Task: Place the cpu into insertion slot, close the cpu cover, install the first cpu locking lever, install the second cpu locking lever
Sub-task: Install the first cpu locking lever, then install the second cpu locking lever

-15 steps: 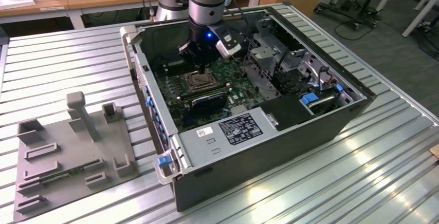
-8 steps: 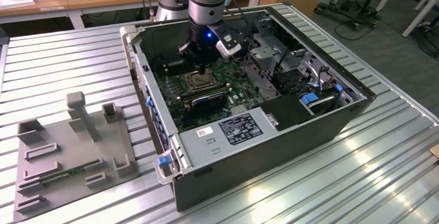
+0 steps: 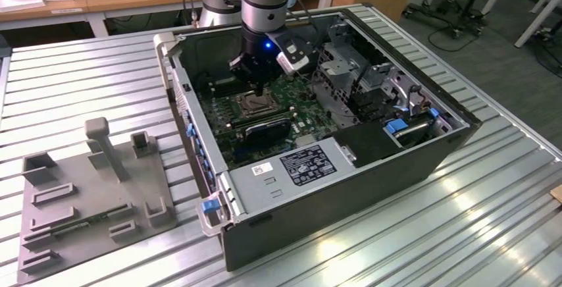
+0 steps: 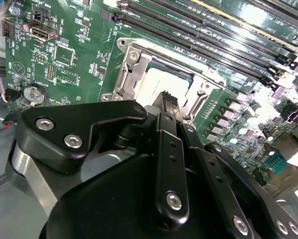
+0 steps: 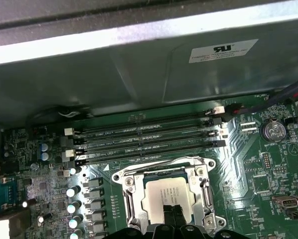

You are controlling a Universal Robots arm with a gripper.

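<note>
Hovering gripper (image 5: 172, 211) | fingers (image 5: 167, 215) pressed together, holding nothing, over cpu (image 5: 165, 195) | cpu seated in insertion slot (image 5: 131, 200), cpu cover (image 5: 204, 187) down.

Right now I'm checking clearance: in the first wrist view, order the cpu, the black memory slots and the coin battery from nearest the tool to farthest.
1. cpu, directly under the tool.
2. memory slots, beyond the socket.
3. coin battery, off near the board's edge.

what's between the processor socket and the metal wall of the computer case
In the first wrist view, four long black memory slots lie side by side on the green board between the socket and the grey case wall.
</note>
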